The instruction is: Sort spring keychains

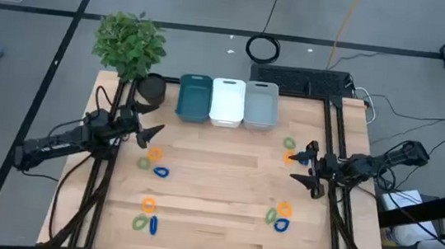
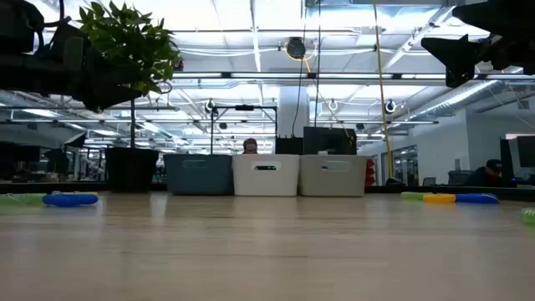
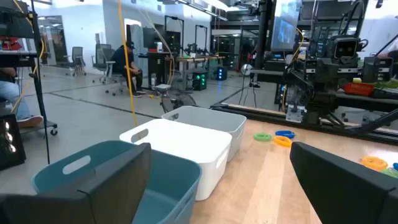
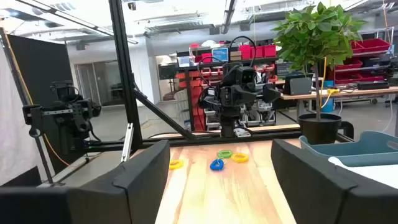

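Overhead, wooden table (image 1: 213,215), workshop beyond.

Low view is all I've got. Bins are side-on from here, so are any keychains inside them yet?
Observer: None that I can see. From above, the teal bin, white bin and grey bin show no loops inside. The keychains lie in small clusters on the table, two near each arm.
Operator: Is either gripper holding one?
Observer: No. The left gripper is open beside an orange keychain, and the right gripper is open beside the far right cluster. Nothing is between the fingers of either.
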